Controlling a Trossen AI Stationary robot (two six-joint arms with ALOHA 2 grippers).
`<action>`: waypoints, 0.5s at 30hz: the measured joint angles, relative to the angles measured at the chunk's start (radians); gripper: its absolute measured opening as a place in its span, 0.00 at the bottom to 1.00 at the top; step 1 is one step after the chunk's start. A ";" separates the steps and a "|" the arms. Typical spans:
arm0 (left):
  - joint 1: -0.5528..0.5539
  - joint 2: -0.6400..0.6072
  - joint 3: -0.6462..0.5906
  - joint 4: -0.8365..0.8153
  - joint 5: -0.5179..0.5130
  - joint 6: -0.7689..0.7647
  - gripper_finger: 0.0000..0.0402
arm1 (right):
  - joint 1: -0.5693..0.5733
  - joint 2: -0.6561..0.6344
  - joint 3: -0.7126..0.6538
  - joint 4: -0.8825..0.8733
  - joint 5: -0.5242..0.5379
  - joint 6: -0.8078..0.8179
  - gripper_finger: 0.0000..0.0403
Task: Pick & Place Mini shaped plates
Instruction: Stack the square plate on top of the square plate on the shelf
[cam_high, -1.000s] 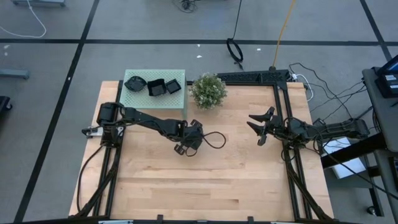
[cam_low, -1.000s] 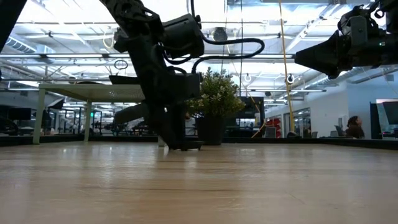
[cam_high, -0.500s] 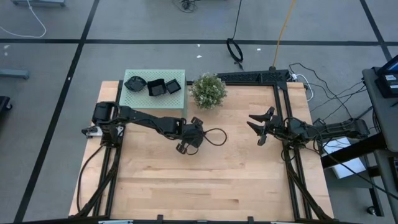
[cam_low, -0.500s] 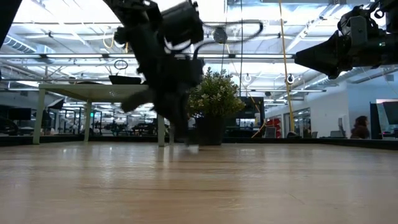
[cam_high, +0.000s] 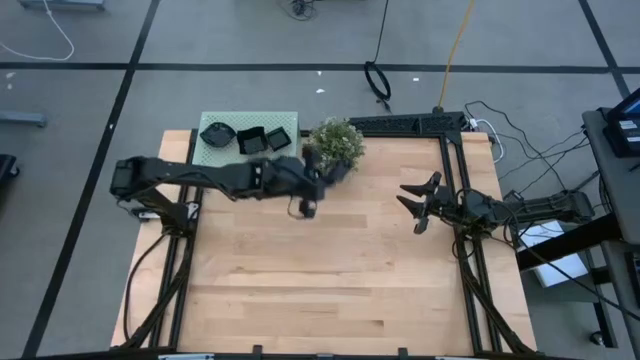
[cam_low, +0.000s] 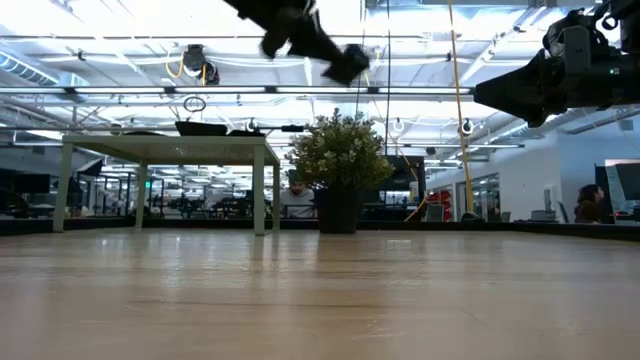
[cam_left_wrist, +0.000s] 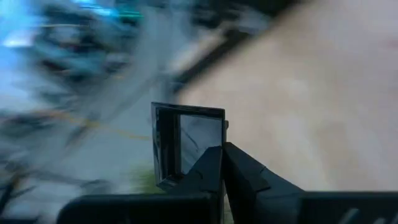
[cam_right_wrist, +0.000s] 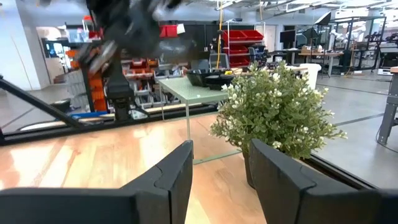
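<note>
My left gripper (cam_high: 305, 200) hangs high over the table's middle, close to the potted plant (cam_high: 335, 145), shut on a small black square plate (cam_left_wrist: 186, 140). The low view shows that plate (cam_low: 347, 62) far above the wood. Three more black plates (cam_high: 248, 139), one wavy and two square, rest on a pale green raised stand (cam_high: 225, 160) at the far left. My right gripper (cam_high: 415, 205) waits open at the table's right side, level, with nothing between its fingers (cam_right_wrist: 180, 168). My left gripper pinches the square plate by one rim (cam_left_wrist: 208, 155), near a corner, between its two shut fingers. The plate is lifted clear of the table and stands tilted on edge beyond the fingertips, its hollow side toward the wrist camera.
The leafy plant in its dark pot (cam_low: 340, 170) stands at the far middle, right beside the green stand's legs (cam_low: 258, 190). A black frame (cam_high: 455, 200) runs along the table's right side. Bare wood (cam_high: 330, 280) fills the near half.
My left gripper has risen from the tabletop with the square plate and has gone toward the far edge, nearer the plant and the green stand. It has tipped from pointing steeply down to nearer level. The plate, on the wood before, is now lifted clear.
</note>
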 joint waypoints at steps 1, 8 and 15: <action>0.011 -0.013 0.000 0.036 -0.036 -0.001 0.02 | 0.000 0.000 0.000 -0.004 0.000 0.000 0.36; 0.094 -0.088 0.000 0.042 -0.322 -0.017 0.04 | 0.000 0.009 0.000 0.001 0.000 0.000 0.36; 0.198 -0.110 -0.001 -0.135 -0.456 -0.229 0.01 | 0.000 0.012 0.000 0.000 0.000 0.000 0.36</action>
